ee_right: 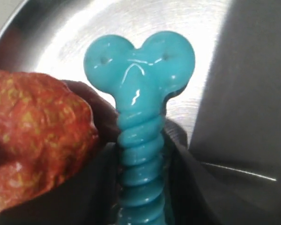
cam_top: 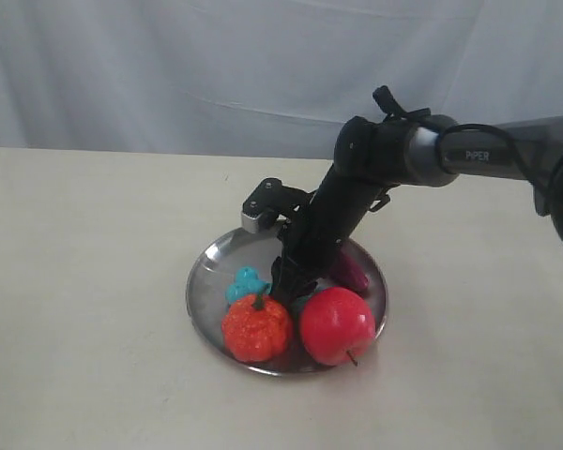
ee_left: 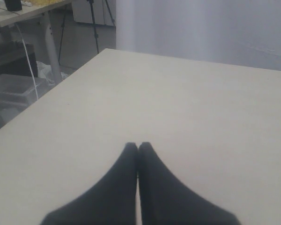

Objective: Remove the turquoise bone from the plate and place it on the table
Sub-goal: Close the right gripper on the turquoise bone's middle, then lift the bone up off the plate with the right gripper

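The left gripper [ee_left: 138,146] is clenched empty over the table [ee_left: 187,98]; in the left part of the plate [cam_top: 209,267], behind the orange pumpkin [cam_top: 256,328], shows the glossy turquoise bone [ee_right: 139,84], ribbed-shafted, two-knobbed; the right gripper [cam_top: 286,279] clasps its shaft.

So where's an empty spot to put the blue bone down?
The table is bare left of the plate, out to the picture's edge, and on the near side of the pumpkin and apple. Right of the plate is bare too, but the arm hangs above there. The plate is crowded: turquoise bone, pumpkin, apple, a purple thing.
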`<action>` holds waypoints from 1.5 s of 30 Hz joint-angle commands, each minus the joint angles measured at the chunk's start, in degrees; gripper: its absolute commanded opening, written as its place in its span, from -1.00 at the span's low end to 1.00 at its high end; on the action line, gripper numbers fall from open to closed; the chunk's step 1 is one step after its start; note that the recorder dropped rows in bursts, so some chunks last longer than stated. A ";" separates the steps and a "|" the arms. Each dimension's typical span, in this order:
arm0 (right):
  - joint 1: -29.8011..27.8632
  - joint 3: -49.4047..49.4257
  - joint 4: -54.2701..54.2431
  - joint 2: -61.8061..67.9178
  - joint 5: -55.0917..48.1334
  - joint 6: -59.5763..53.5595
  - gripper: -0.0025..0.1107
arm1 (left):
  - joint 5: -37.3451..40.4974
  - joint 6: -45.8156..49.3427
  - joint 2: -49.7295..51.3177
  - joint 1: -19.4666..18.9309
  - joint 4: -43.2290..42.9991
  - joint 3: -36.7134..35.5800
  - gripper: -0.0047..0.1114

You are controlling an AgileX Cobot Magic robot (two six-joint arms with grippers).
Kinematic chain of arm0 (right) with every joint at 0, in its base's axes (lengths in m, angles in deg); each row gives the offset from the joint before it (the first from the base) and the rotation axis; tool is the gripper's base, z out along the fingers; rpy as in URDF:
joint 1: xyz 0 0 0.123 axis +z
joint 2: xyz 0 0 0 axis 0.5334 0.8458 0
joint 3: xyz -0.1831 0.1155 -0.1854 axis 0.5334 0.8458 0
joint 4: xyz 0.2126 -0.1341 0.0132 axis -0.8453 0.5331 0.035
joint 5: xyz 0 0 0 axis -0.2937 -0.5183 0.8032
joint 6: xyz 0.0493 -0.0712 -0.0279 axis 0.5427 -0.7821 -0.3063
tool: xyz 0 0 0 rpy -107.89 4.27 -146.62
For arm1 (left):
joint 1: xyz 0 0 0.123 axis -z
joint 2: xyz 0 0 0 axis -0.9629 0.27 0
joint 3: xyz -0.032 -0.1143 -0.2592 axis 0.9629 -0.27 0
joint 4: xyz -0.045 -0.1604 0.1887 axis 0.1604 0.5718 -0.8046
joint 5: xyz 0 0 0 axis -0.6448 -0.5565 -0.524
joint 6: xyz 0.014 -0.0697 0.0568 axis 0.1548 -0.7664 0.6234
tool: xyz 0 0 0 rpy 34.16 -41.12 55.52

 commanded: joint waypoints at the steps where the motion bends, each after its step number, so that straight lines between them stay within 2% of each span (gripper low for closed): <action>1: -0.15 0.04 -0.52 0.14 2.08 -0.81 -0.75 | -0.31 -0.24 -0.07 -0.15 0.07 -0.15 -0.92; 3: -0.15 0.04 -0.52 0.14 3.28 -0.81 -0.96 | -0.31 -0.24 -0.07 -0.15 0.07 -0.15 -0.92; 16: -0.15 0.04 -0.73 -11.59 10.32 5.87 -0.96 | -0.31 -0.24 -0.07 -0.15 0.07 -0.15 -0.92; 26: -1.35 0.04 -0.49 -26.07 13.68 22.94 -0.96 | -0.31 -0.24 -0.07 -0.15 0.07 -0.15 -0.92; 31: -5.38 0.04 -0.32 -32.98 12.26 29.41 -0.96 | -0.31 -0.24 -0.07 -0.15 0.07 -0.15 -0.92; 38: -17.16 0.04 1.62 -39.56 5.58 38.52 -0.96 | -0.31 -0.24 -0.07 -0.15 0.07 -0.15 -0.92; 42: -23.18 0.14 4.74 -40.11 1.77 39.49 -0.96 | -0.31 -0.24 -0.07 -0.15 0.07 -0.15 -0.92; 45: -25.56 0.14 5.48 -38.25 -2.11 40.48 -0.96 | -0.31 -0.24 -0.07 -0.15 0.07 -0.15 -0.92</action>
